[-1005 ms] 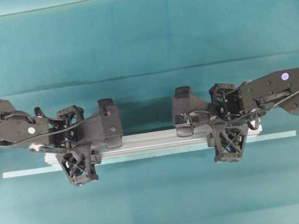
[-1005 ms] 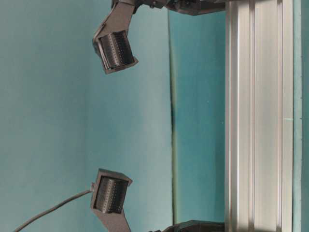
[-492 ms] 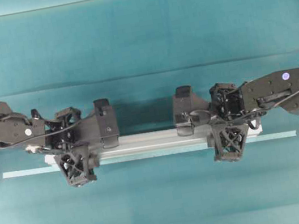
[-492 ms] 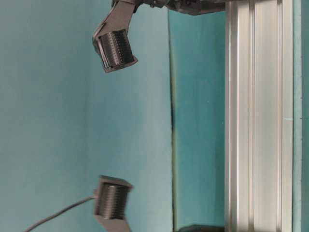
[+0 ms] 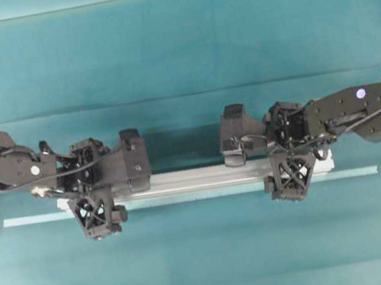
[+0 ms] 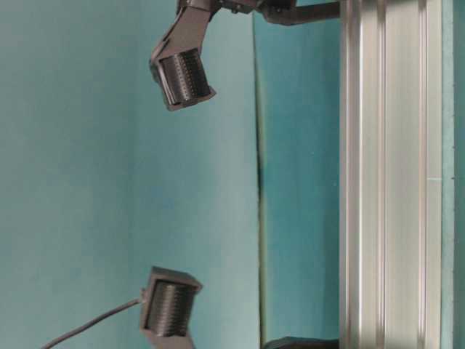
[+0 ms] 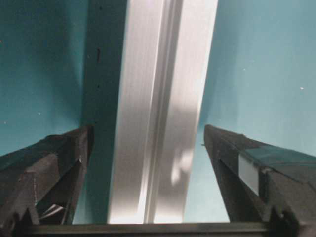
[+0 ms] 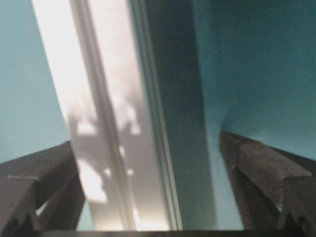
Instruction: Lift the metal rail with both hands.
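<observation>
Both arms shifted — grooved aluminium metal rail [image 5: 196, 179] unclamped

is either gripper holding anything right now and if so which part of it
Nothing is held. The left gripper and right gripper are both open, straddling the rail near its two ends, with gaps between fingers and rail.

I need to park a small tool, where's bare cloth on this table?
Free: the wide teal cloth beyond the arms, and the strip nearer than the thin pale-teal tape strip. Crowded: the middle band, where both black grippers straddle the long silver grooved metal rail.
</observation>
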